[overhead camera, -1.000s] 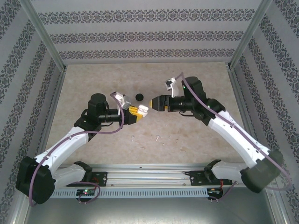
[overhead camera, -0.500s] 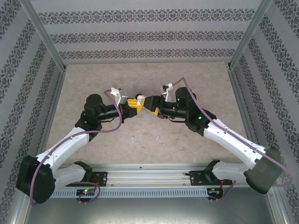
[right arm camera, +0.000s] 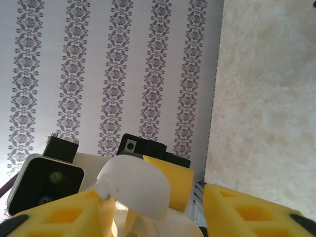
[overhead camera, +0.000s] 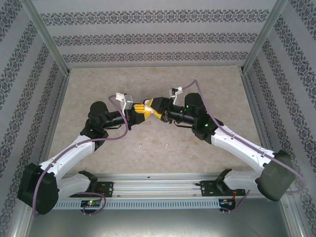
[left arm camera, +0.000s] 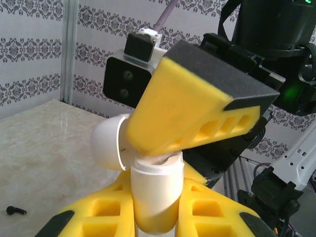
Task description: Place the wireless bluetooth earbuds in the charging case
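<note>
My left gripper (overhead camera: 143, 110) is shut on the white charging case (left arm camera: 153, 195) and holds it upright above the table. The case's lid (left arm camera: 105, 144) is flipped open to the back. My right gripper (overhead camera: 154, 105) meets it from the right, and one of its yellow fingers (left arm camera: 187, 106) lies across the case's open top. In the right wrist view the lid (right arm camera: 136, 190) sits between the right gripper's (right arm camera: 158, 217) parted jaws, touching the left finger only. Two white earbuds (overhead camera: 140, 146) (overhead camera: 166, 146) lie on the table nearer the arm bases.
A small black piece (left arm camera: 15, 210) lies on the marble table (overhead camera: 98, 84) behind the gripper tips. Patterned walls (overhead camera: 158, 37) and metal posts (overhead camera: 47, 37) enclose the table. The rail with the arm bases (overhead camera: 158, 190) runs along the near edge.
My right gripper has moved left to meet the left gripper and its jaws have narrowed. The left gripper has lifted the case up and back a little.
</note>
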Robot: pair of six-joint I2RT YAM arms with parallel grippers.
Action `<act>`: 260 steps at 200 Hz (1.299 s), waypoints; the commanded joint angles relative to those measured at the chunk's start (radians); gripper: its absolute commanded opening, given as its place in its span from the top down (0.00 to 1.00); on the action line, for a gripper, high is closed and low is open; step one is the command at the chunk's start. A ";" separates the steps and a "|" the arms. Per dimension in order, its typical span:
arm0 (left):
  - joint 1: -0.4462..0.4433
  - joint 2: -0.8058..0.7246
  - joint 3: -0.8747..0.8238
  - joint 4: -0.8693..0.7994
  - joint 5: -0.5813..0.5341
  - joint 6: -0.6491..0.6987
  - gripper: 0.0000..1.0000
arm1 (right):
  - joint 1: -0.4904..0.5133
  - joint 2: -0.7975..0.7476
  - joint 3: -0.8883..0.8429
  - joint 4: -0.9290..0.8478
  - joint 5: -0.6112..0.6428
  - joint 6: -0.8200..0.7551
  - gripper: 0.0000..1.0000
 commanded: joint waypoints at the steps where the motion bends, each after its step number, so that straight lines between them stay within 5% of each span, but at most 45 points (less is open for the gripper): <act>1: 0.000 -0.006 -0.003 0.069 0.004 -0.019 1.00 | 0.020 0.019 -0.002 0.078 0.006 0.040 0.54; 64: -0.001 -0.023 -0.008 0.027 0.011 -0.009 0.91 | 0.029 0.041 0.012 0.054 0.007 0.049 0.74; 118: 0.001 -0.069 0.027 -0.120 0.027 0.031 0.59 | 0.029 0.025 0.003 0.064 0.039 0.014 0.82; 161: 0.061 -0.092 0.060 -0.222 0.169 -0.016 0.42 | 0.018 -0.026 0.051 -0.087 0.068 -0.089 0.84; 260: 0.087 -0.005 0.015 0.155 0.214 -0.193 0.49 | 0.017 -0.017 0.048 -0.027 0.023 -0.086 0.84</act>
